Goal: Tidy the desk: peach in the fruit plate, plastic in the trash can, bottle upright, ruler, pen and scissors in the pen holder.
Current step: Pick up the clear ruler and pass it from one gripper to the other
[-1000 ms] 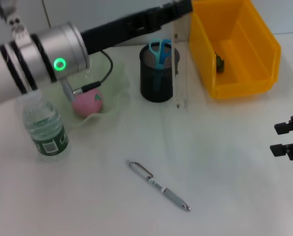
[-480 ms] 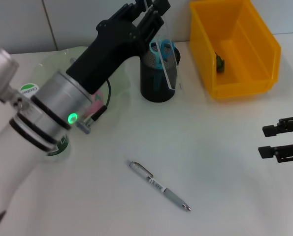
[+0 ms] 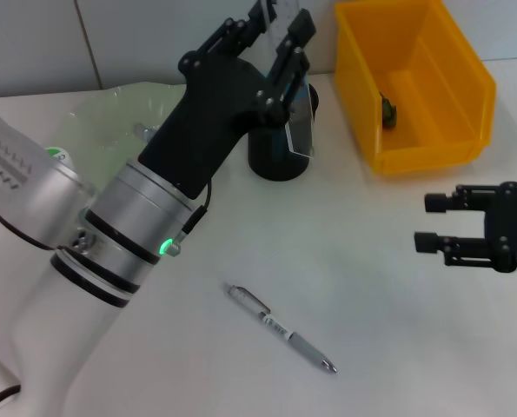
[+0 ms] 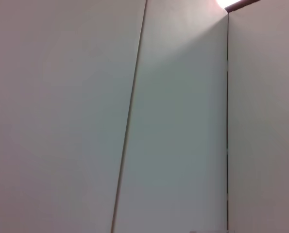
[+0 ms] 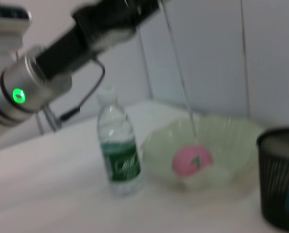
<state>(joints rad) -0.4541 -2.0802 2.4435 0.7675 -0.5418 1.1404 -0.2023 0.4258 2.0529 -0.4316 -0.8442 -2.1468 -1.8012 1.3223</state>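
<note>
My left gripper [image 3: 271, 39] is shut on the clear ruler [image 3: 300, 130], holding it slightly slanted with its lower end at the black mesh pen holder [image 3: 271, 161]. The scissors in the holder are mostly hidden behind the arm. The pen [image 3: 280, 328] lies on the table in front. My right gripper [image 3: 430, 222] is open and empty at the right, above the table. In the right wrist view the bottle [image 5: 117, 155] stands upright beside the green fruit plate [image 5: 231, 141], which holds the pink peach [image 5: 192, 162]. The left wrist view shows only wall.
The yellow bin [image 3: 414, 148] stands at the back right with a small dark object [image 3: 387, 111] inside. My left arm [image 3: 154, 200] crosses the left half of the table and hides the bottle and most of the plate [image 3: 110, 109] in the head view.
My left arm swung the ruler from upright beside the pen holder to slightly slanted in front of it, and now covers the bottle and peach. My right gripper moved left, further into view.
</note>
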